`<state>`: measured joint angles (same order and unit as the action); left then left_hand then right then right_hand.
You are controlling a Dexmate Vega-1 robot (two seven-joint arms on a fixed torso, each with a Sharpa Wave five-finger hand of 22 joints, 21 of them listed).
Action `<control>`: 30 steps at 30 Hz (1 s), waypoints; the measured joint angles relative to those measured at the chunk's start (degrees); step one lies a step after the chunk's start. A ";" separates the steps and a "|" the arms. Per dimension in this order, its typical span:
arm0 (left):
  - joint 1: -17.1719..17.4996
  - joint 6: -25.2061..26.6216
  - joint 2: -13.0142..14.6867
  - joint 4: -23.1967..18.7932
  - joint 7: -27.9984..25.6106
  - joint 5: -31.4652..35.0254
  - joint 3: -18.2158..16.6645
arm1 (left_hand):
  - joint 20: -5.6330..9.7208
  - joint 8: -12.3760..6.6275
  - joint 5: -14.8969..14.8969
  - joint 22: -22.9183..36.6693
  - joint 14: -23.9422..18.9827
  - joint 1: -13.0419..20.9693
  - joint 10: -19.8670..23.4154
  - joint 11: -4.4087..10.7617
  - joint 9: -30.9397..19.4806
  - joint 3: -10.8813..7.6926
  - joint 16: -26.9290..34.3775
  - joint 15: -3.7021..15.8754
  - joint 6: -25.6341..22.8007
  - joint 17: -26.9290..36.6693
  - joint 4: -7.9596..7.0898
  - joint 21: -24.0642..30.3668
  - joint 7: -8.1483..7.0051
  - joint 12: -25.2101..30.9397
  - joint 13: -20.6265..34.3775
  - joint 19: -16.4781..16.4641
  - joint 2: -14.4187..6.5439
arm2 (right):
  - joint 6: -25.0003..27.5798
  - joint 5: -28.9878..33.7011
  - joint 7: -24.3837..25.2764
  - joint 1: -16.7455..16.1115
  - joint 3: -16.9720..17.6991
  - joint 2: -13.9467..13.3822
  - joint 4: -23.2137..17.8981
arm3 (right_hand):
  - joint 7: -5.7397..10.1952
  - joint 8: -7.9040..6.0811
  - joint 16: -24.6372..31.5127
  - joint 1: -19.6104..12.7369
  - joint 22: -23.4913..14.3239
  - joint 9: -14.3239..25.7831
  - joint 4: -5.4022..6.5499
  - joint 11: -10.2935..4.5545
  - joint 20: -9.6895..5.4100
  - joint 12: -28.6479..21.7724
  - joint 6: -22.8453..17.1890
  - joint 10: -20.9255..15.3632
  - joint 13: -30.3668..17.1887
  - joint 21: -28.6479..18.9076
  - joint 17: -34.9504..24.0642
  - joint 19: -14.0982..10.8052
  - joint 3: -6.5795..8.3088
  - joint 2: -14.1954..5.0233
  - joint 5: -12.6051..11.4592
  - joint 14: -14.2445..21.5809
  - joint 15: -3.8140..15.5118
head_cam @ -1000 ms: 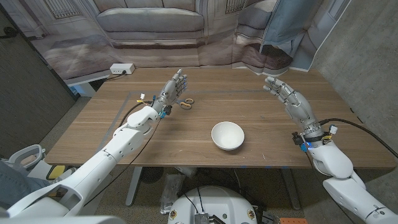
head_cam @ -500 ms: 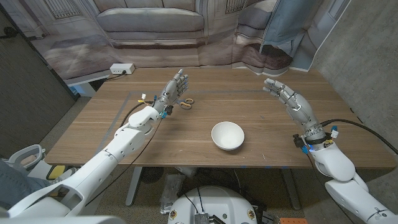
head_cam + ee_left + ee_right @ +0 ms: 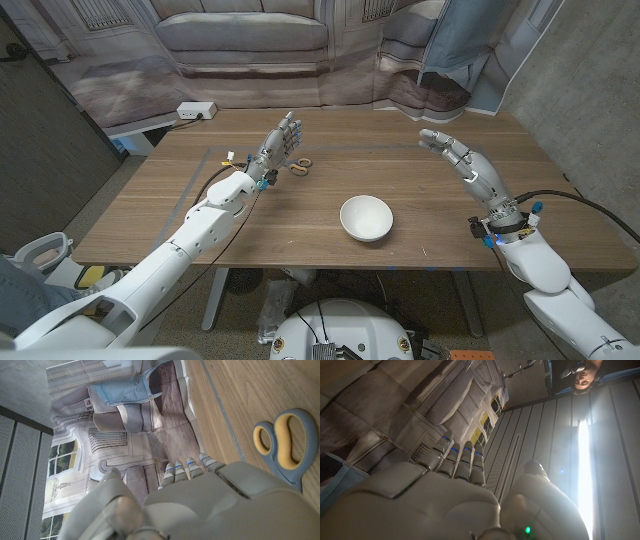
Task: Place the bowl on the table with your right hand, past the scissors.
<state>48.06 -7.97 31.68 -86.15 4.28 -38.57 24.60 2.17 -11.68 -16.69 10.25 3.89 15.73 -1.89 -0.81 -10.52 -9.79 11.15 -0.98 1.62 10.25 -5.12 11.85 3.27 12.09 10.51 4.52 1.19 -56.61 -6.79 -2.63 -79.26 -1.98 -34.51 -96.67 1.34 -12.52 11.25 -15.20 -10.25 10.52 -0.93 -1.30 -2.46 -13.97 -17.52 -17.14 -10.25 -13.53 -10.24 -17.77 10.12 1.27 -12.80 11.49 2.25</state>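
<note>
My right hand (image 3: pixel 462 160) hangs above the right side of the table (image 3: pixel 420 215), fingers (image 3: pixel 437 137) apart and stretched forward, holding nothing. The white bowl (image 3: pixel 366 218) sits upright on the table near its front edge, well apart from that hand and nearer the middle. My left hand (image 3: pixel 278 143) stands raised over the far left part of the table, fingers apart and empty too. The scissors (image 3: pixel 298 166), with yellow-lined grey handles, lie flat just beside my left hand, farther back than the bowl. A white power strip (image 3: pixel 196 110) lies on the table's far left corner.
</note>
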 measured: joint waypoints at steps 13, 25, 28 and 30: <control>0.23 -0.25 -0.04 0.01 -0.38 0.00 -0.27 | 0.00 0.27 0.27 0.00 0.00 0.00 0.00 0.00 0.00 0.24 0.00 0.00 0.00 0.00 0.24 0.00 0.00 -0.24 0.00 0.00 0.00 | -0.09 7.12 1.70 -0.98 2.71 1.46 -1.70 | 1.14 -0.18 0.22 -0.22 0.00 0.00 -0.35 -0.34 -0.10 0.00 -1.14 -0.90 0.00 0.00 0.00 -0.72 0.03 0.22 -0.45 0.92 0.10; 0.51 -0.20 0.20 -0.54 -0.59 0.02 -0.27 | -0.01 0.27 0.27 0.00 0.00 0.00 0.00 0.00 0.00 0.47 0.00 0.00 0.00 0.00 0.01 0.00 0.00 -0.24 0.00 0.01 0.00 | -0.59 12.70 2.49 -1.83 5.10 2.35 -3.17 | 1.32 -0.18 0.22 -0.22 0.00 0.00 -0.41 -0.65 0.21 0.00 -1.32 -1.22 0.00 0.00 0.00 -1.02 0.09 0.22 -0.45 1.53 0.09; 0.65 -0.06 0.33 -0.83 -0.67 0.08 -0.26 | -0.01 0.27 0.26 0.00 0.00 0.00 0.00 0.00 0.00 0.47 0.00 0.00 0.00 0.00 0.00 0.00 0.00 -0.24 0.00 0.01 0.00 | -0.80 14.63 2.87 -2.16 5.85 2.75 -3.60 | 1.54 -0.18 0.22 -0.22 0.00 0.00 -0.50 -0.95 0.00 0.00 -1.54 -1.52 0.00 0.00 0.00 -1.22 -0.01 0.22 -0.45 1.53 0.09; 0.75 0.04 0.42 -1.05 -0.77 0.12 -0.25 | -0.01 0.27 0.26 0.00 0.00 0.00 0.00 0.00 0.00 0.47 0.00 0.00 0.00 0.00 0.00 0.00 0.00 -0.24 0.00 0.01 0.00 | -0.92 15.62 3.08 -2.33 6.22 2.95 -3.82 | 1.63 -0.18 0.22 -0.22 0.00 0.00 -0.57 -0.95 0.00 0.00 -1.63 -1.51 0.00 0.00 0.00 -1.22 -0.07 0.22 -0.45 1.53 0.09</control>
<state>48.80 -7.94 32.10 -87.20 3.51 -38.45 24.35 2.16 -11.42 -16.42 10.25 3.90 15.73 -1.89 -0.81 -10.52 -9.33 11.15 -0.98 1.62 10.25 -5.11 11.85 3.27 11.86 10.51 4.52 1.19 -57.53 8.84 0.45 -81.59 4.24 -31.56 -100.49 2.97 -12.69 11.46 -15.42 -10.26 10.52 -1.50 -2.25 -2.46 -13.97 -19.15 -18.65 -10.25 -13.53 -10.25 -19.00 10.05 1.49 -13.25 13.02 2.34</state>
